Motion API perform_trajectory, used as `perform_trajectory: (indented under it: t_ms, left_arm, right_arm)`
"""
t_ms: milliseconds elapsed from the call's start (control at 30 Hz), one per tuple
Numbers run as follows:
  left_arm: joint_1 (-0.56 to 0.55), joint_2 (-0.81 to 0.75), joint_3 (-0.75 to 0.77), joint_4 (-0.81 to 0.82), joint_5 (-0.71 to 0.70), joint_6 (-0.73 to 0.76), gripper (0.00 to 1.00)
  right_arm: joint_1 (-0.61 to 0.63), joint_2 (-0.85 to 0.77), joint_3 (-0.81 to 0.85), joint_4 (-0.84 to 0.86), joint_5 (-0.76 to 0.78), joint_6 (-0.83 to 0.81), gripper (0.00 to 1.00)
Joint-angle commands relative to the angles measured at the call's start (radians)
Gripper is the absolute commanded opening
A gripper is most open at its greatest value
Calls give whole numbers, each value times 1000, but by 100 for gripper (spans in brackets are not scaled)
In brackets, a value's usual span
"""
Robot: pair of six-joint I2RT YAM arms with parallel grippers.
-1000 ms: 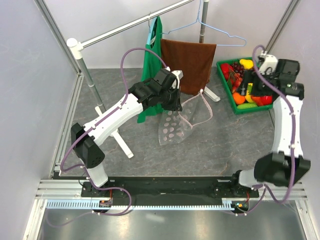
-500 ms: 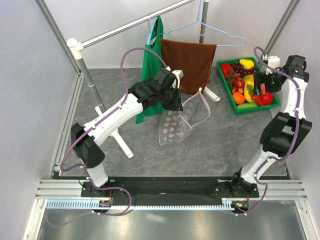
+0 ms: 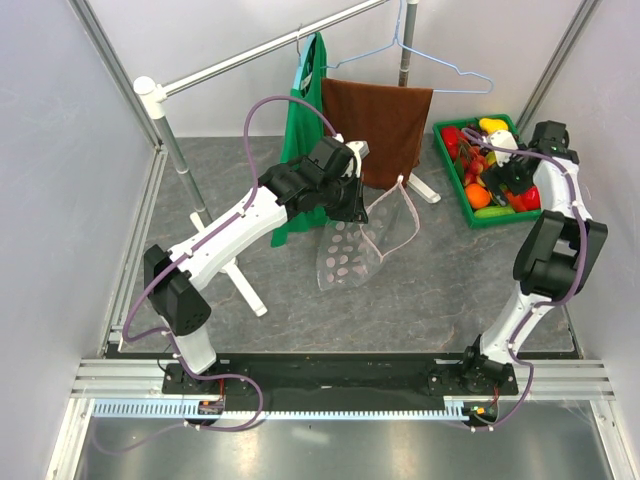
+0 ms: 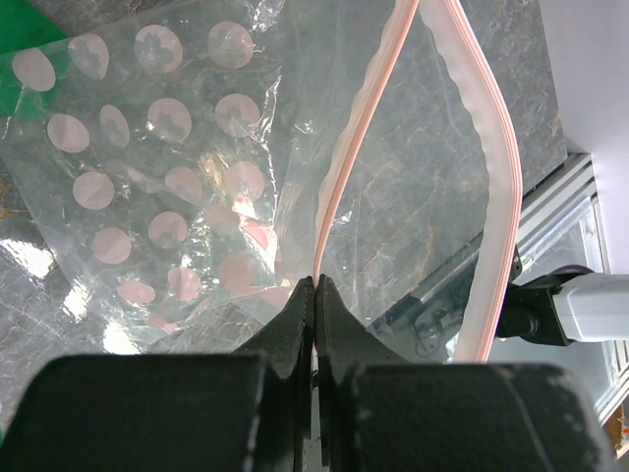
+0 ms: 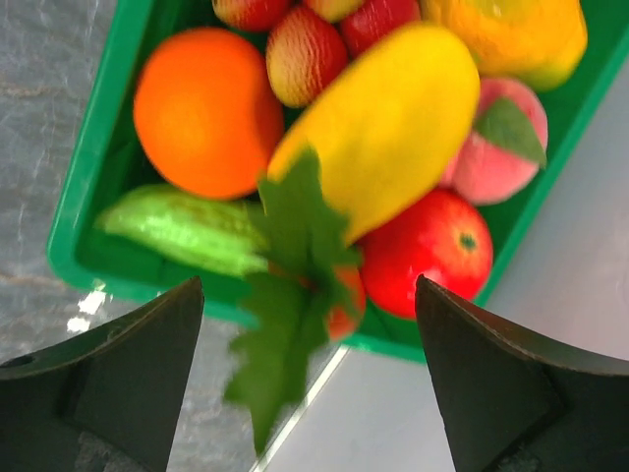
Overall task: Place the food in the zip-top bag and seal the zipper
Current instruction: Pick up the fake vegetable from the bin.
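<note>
- Clear, crinkled plastic printed with pale pink round dots: the zip-top bag [image 3: 345, 250] hangs from the left gripper [image 3: 352, 207] over the mottled grey table [image 3: 430, 290], at mid-table. Whether its lower edge touches the surface cannot be told.
- Seen from the left wrist, the black fingers [image 4: 292, 324] are clenched together on the bag's edge, just where the thin pink zipper [image 4: 354, 157] runs down to them. The strip's two halves curve apart — the mouth gapes.
- The right gripper [image 5: 305, 295] hovers over the green plastic tray [image 5: 88, 197] at the table's far right corner, its dark jaws spread wide and grasping nothing.
- The food lies heaped in that tray, mostly smooth and glossy: a round orange [image 5: 201, 113], a ridged green cucumber [image 5: 182, 228], a long yellow fruit [image 5: 383, 118] with jagged green leaves, a red apple [image 5: 428, 246] and a blushed peach [image 5: 491, 147].
- Behind the bag, a green cloth [image 3: 300, 130] and a brown towel [image 3: 378, 115] hang from the metal rail [image 3: 250, 55].
</note>
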Motion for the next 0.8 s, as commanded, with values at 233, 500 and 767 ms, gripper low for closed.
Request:
perform_trajectory:
  t_ms: [233,500,767]
  left_arm:
    - [-1,19,34,28,19,-30,2]
    - [-1,14,20,29,15,-26,2]
    - [-1,9,12,29,3,-20,2]
  right_arm:
    - [27,64,-7,150,109,-40,91]
    - [27,25,-47,143,106,-38,57]
    - [24,-86,-27,53,46,38,34]
